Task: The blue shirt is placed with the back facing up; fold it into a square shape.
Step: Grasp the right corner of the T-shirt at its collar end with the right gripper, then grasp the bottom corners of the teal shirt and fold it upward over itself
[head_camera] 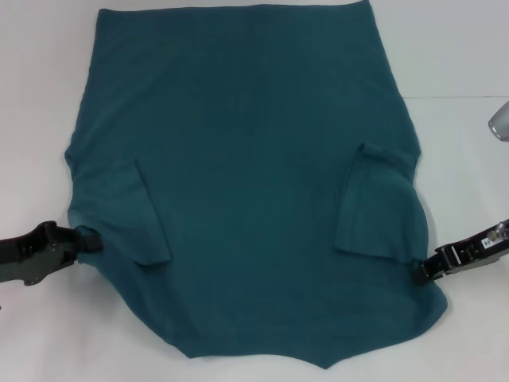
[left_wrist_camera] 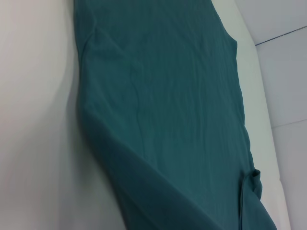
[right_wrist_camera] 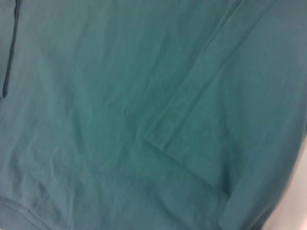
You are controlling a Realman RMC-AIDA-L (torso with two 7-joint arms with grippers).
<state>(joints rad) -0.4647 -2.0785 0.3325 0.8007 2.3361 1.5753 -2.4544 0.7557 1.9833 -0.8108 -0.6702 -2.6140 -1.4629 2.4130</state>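
The blue shirt (head_camera: 246,183) lies flat on the white table, plain side up, with both short sleeves folded inward onto the body: one sleeve (head_camera: 131,215) on the left, the other sleeve (head_camera: 374,203) on the right. My left gripper (head_camera: 89,241) sits at the shirt's left edge beside the folded sleeve, shut on the fabric there. At the right edge, just below the other sleeve, my right gripper (head_camera: 420,270) is closing on the cloth. The left wrist view shows the blue shirt (left_wrist_camera: 168,105) stretching away, and the right wrist view is filled by the blue shirt (right_wrist_camera: 96,120) and a sleeve hem (right_wrist_camera: 187,100).
The white table (head_camera: 461,175) shows bare surface on both sides of the shirt. A grey rounded object (head_camera: 499,119) sits at the far right edge. The shirt's far hem reaches the top of the head view, and its near edge ends close to the table's front.
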